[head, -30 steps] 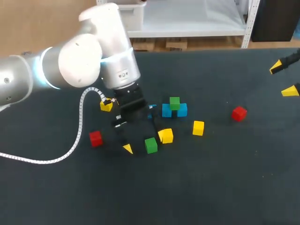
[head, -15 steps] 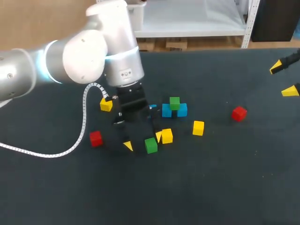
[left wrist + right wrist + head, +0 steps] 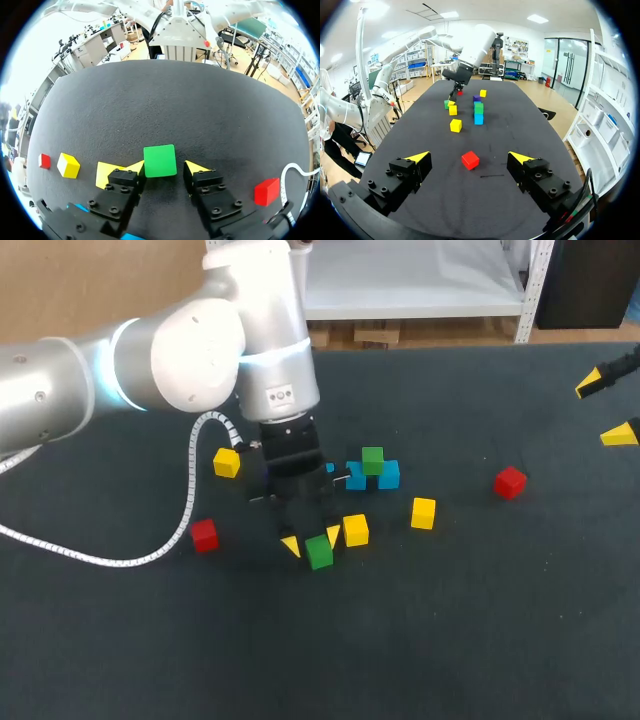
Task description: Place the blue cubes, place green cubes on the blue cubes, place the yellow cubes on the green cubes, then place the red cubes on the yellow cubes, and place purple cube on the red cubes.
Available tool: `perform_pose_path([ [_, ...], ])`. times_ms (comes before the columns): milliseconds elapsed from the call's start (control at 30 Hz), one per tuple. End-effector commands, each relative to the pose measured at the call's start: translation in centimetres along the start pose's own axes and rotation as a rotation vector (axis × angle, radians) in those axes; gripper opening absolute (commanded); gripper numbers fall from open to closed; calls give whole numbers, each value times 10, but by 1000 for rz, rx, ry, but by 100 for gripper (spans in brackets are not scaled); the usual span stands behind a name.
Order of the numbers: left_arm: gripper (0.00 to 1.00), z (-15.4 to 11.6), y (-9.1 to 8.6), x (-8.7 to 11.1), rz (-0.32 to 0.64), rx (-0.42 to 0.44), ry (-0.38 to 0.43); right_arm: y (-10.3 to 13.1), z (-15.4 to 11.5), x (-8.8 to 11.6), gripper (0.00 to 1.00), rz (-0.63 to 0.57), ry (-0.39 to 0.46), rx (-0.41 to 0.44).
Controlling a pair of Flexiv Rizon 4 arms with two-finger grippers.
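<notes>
2 blue cubes (image 3: pixel 387 475) slightly apart, green cube (image 3: pixel 372 459) atop | loose green cube (image 3: pixel 319 551) flat | 3 yellow cubes (image 3: pixel 355 530), 2 red cubes (image 3: pixel 510 482) scattered

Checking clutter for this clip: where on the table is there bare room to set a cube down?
Bare: the wide table strip nearer the robot than the loose green cube, and right of the right-hand red cube. Crowded: around the left gripper, between blue cubes and nearby yellow cube.

Head overhead, wrists low, all sharing loose green cube (image 3: pixel 319 552)
</notes>
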State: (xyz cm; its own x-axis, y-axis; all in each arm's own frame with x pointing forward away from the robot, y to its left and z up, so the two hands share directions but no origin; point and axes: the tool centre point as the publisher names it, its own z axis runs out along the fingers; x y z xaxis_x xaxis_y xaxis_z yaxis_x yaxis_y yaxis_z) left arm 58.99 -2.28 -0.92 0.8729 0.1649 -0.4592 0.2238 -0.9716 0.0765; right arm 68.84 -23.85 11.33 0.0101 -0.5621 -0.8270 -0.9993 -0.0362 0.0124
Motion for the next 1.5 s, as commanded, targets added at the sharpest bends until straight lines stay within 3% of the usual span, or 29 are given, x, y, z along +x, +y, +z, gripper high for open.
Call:
perform_pose_path([
  [33,45,-1,2,3,-8,6,-3,-1,0,0,100,-1,-1,0],
  [100,46,-1,2,3,-22,2,-2,-1,0,0,100,-1,-1,0],
  [133,36,-1,2,3,-31,-1,-2,-1,0,0,100,-1,-1,0],
  [167,20,-1,2,3,-36,-3,-2,-1,0,0,100,-1,-1,0],
  [200,11,-1,2,3,-40,-4,-2,-1,0,0,100,-1,-1,0],
  [300,12,-1,2,2,-44,-4,-2,-1,0,0,100,-1,-1,0],
  [367,0,-1,2,1,-45,-5,-3,-1,0,0,100,-1,-1,0],
  [467,0,-1,2,0,-62,-12,-5,-1,0,0,100,-1,-1,0],
  [600,0,-11,-5,2,-179,-57,-34,-1,0,0,100,-1,-1,0],
  [867,0,-59,-56,21,-525,-269,-93,-1,0,0,100,-1,-1,0],
  [1067,0,-79,-75,43,-707,-396,-80,-1,0,0,100,-1,-1,0],
  [1167,0,-87,-76,55,-801,-462,-63,-1,0,0,100,-1,-1,0],
  [1267,0,-100,-71,66,-892,-520,22,-1,0,0,100,-1,-1,0],
  [1500,0,-123,-44,78,-978,-626,173,-1,0,0,100,-1,-1,0],
])
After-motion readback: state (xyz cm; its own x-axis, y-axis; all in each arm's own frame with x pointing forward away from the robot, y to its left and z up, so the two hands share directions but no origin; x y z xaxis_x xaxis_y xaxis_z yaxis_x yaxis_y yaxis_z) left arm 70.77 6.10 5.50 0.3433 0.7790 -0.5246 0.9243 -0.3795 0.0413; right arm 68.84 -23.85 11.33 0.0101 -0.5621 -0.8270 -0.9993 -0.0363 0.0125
